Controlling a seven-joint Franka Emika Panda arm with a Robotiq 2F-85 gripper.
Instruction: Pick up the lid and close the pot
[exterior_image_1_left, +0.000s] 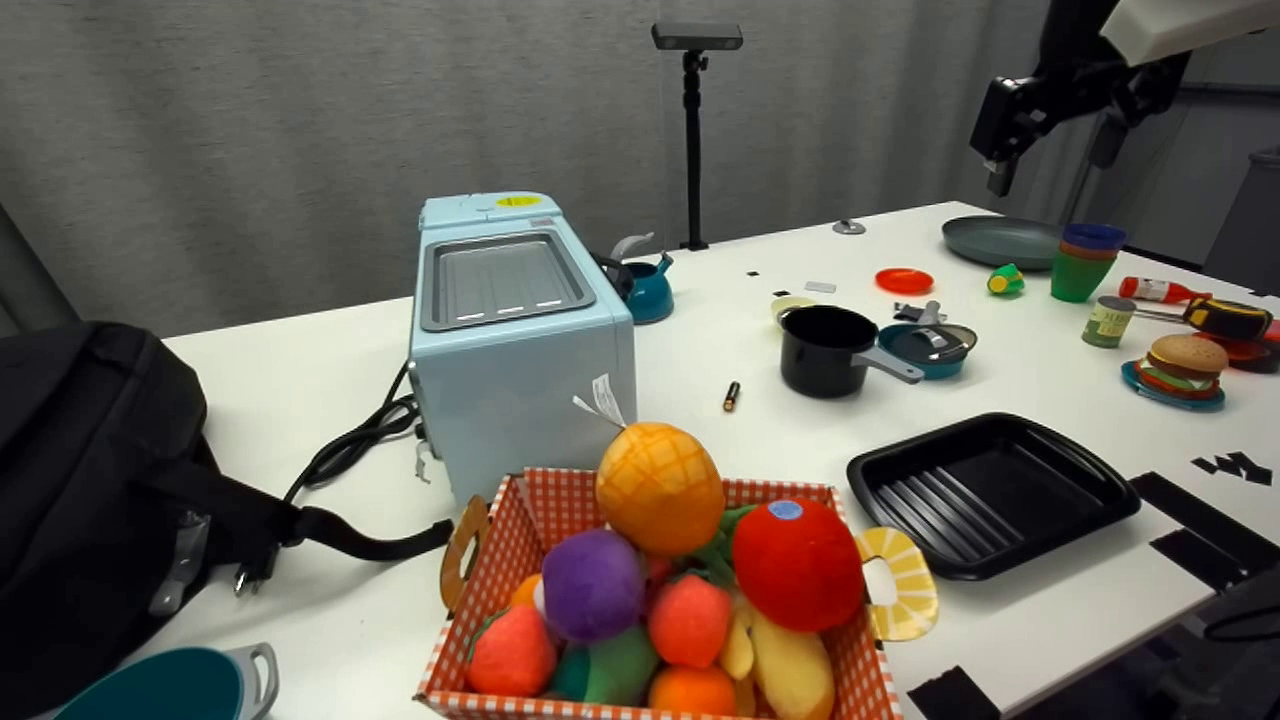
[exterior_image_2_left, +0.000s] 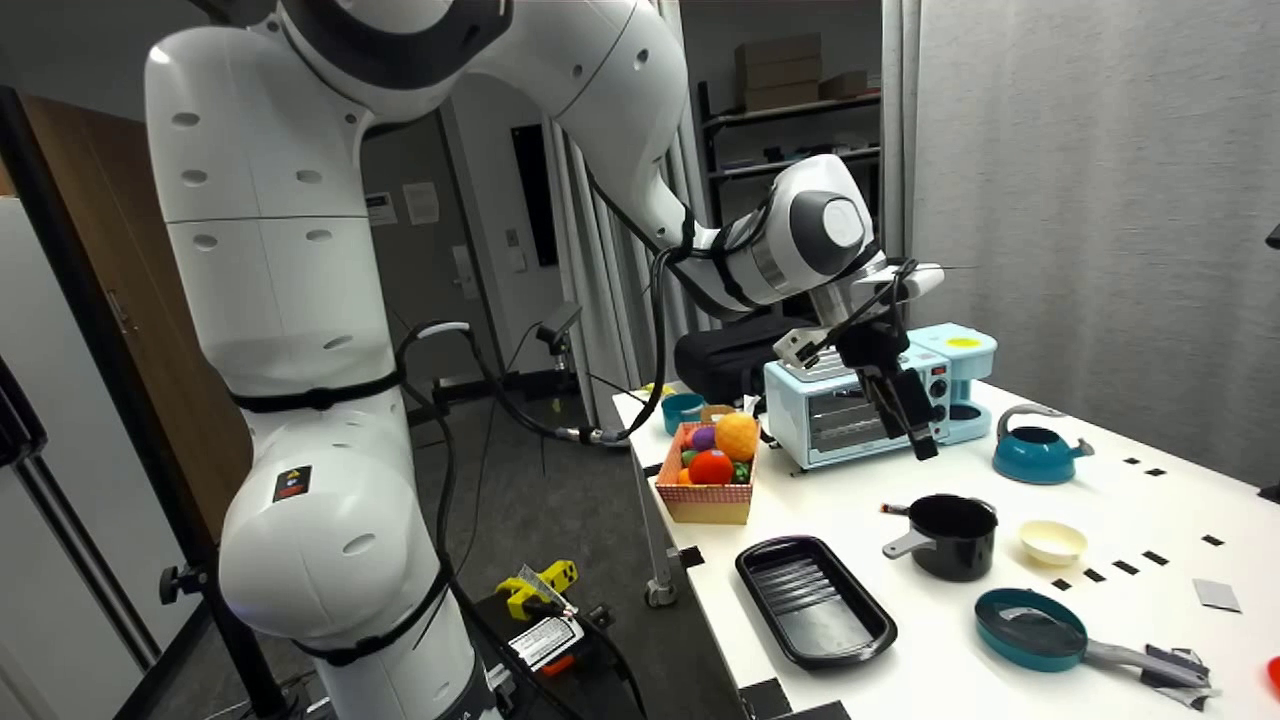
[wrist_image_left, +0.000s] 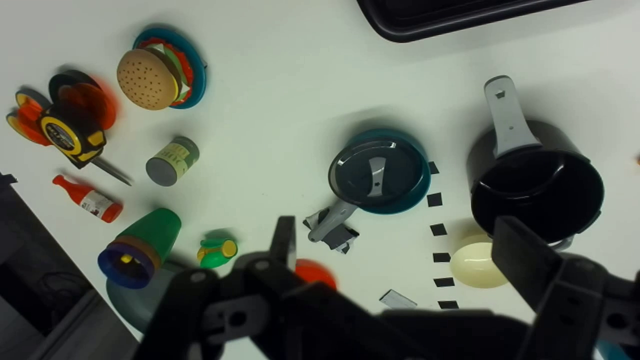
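Note:
The lid is round, dark, see-through and shiny, with a grey strap handle. It rests on the teal pan, slightly off-centre; in both exterior views the lid also shows there. The black pot stands upright beside the pan with its mouth uncovered and a grey side handle; it shows in both exterior views. My gripper is open and empty, fingers wide apart. It hangs high above the table in both exterior views, touching nothing.
A cream bowl sits beside the pot. A black grill tray, a fruit basket and a light-blue toaster oven stand around. A red disc, stacked cups, a can and a toy burger lie farther off.

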